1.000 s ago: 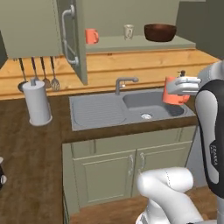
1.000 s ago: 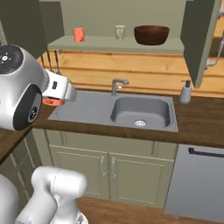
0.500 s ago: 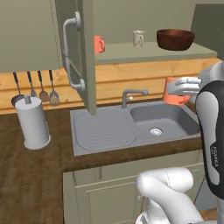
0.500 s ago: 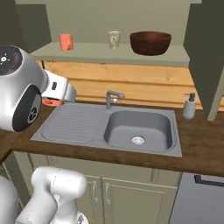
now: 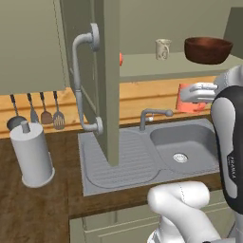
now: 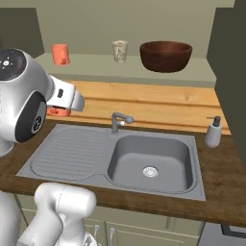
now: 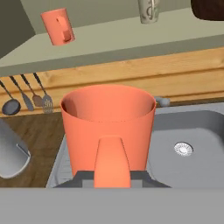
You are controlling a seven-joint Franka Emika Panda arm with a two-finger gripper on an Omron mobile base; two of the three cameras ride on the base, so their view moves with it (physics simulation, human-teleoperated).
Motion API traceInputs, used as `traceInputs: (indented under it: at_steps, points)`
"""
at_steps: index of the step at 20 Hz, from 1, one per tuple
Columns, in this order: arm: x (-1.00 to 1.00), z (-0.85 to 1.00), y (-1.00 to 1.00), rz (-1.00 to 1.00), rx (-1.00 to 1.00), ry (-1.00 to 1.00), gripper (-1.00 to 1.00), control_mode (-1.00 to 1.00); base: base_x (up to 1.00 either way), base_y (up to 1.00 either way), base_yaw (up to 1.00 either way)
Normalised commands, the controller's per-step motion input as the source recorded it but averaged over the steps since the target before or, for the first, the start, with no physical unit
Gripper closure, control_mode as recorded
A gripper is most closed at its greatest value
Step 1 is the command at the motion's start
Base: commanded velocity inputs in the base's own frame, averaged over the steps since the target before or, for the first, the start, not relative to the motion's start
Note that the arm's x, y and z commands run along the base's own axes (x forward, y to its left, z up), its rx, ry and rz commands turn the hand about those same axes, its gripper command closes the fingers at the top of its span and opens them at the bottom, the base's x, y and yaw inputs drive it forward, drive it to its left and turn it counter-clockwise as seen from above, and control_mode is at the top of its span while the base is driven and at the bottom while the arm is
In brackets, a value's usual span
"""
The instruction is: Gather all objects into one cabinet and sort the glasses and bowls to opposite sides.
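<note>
In your hand view, the jaws are clamped on a plain orange-red handled cup (image 7: 108,127), held upright at frame centre with its handle facing the camera, above the grey steel sink (image 7: 192,144) set in the dark wooden bench (image 6: 226,182). On the open olive-green wall cabinet's shelf (image 6: 96,65), along the top of the right base view, you have a second orange-red handled cup (image 6: 60,54) at upper left, a small beige patterned cup (image 6: 119,50) right of it, and a glossy dark brown round bowl (image 6: 166,55) further right. In the left base view, the open cabinet door (image 5: 102,80) with its pale grey tubular handle (image 5: 80,80) fills the upper middle, nearly hiding the shelf's red cup.
</note>
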Motion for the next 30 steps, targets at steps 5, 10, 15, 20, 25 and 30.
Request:
traceInputs:
  at_steps: [5, 10, 15, 20, 25, 30]
  points:
    - [0.28, 0.18, 0.13, 0.00, -0.08, -0.03, 1.00, -1.00, 0.20, 0.07, 0.00]
    - [0.73, 0.27, 0.28, 0.00, -0.11, 0.00, 1.00, -1.00, 0.00, 0.00, 0.00]
    - [0.76, 0.12, 0.08, 0.00, -0.07, -0.05, 1.00, -1.00, 0.00, 0.00, 0.00]
    - [0.56, 0.00, 0.00, 0.00, -0.07, -0.26, 1.00, -1.00, 0.00, 0.00, 0.00]
    - [0.37, 0.00, 0.00, 0.00, -0.05, -0.32, 1.00, -1.00, 0.00, 0.00, 0.00]
    - [0.67, 0.10, 0.00, 0.00, 0.00, -0.01, 1.00, -1.00, 0.00, 0.00, 0.00]
